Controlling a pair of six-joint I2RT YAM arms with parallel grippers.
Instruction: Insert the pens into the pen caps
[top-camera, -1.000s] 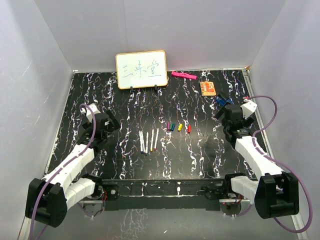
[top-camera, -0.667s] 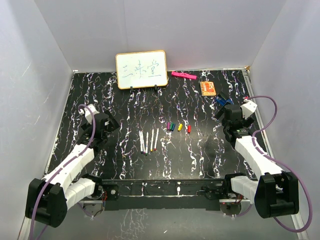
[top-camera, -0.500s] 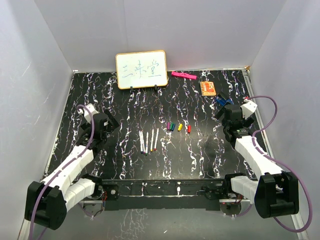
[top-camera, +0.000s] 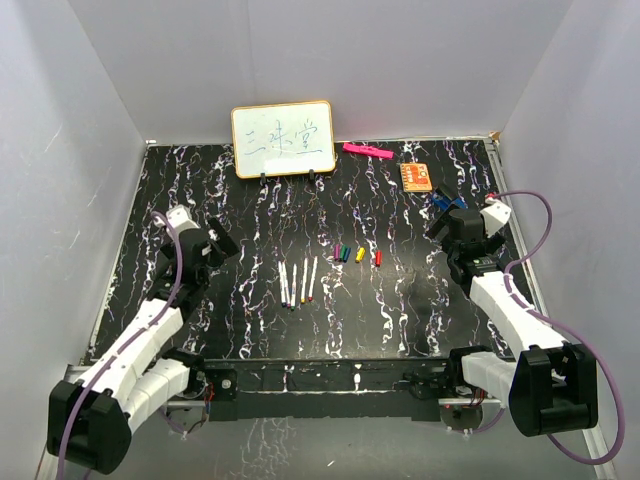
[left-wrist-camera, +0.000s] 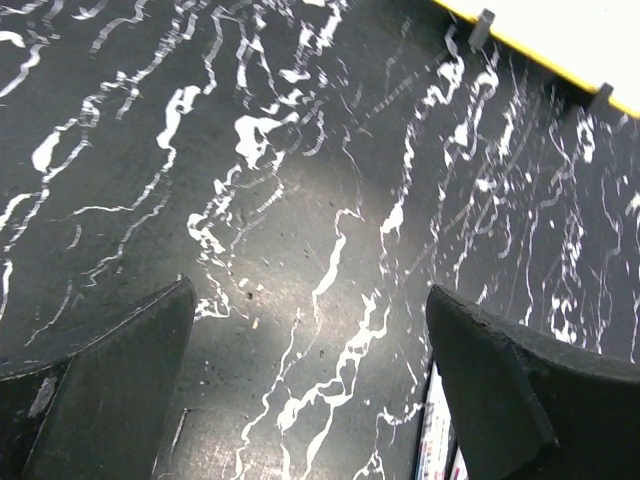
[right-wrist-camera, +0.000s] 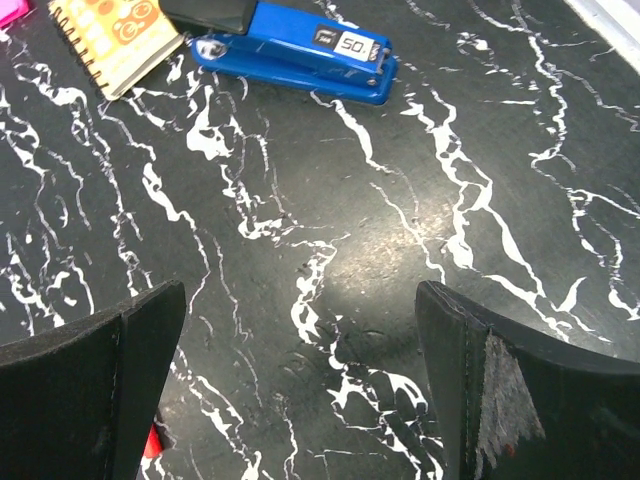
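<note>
Several thin white pens lie side by side at the middle of the black marbled table. A row of small pen caps, purple, green, yellow and red, lies just right of them. My left gripper is open and empty, left of the pens and above the table. Its wrist view shows pen ends beside the right finger. My right gripper is open and empty, right of the caps. A red cap peeks out by its left finger.
A whiteboard stands at the back. A pink bar and an orange notebook lie at the back right. A blue stapler lies just beyond my right gripper. Grey walls enclose the table.
My left arm has shifted slightly, its wrist moving a little up. The right arm, pens and caps have not moved.
</note>
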